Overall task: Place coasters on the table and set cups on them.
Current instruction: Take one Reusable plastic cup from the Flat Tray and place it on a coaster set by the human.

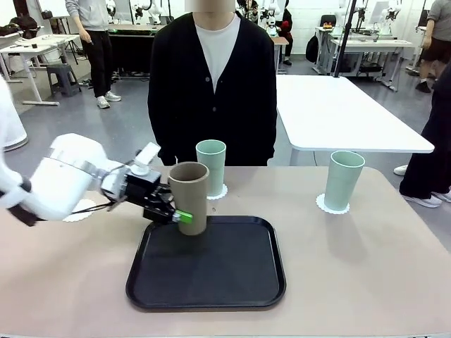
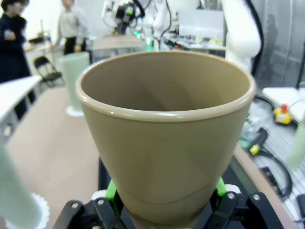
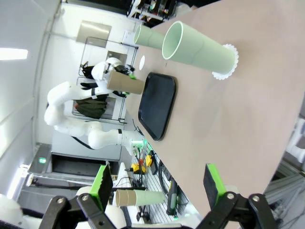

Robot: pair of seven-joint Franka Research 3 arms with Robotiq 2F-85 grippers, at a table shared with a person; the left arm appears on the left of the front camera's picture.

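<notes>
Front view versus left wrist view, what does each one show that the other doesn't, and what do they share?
Front view alone: the whole black tray, the bare coaster at the table's left behind the left arm, and the person in a black cardigan across the table.

Left wrist view alone: the inside of the tan cup and the green pads pressed against both sides of its lower wall.

Shared: the left gripper shut on the tan cup, the beige table, and mint cups standing on coasters, such as the right one.

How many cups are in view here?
3. A tan cup held in the left hand over the tray; a mint cup at centre; another mint cup at right, both on coasters.
</notes>
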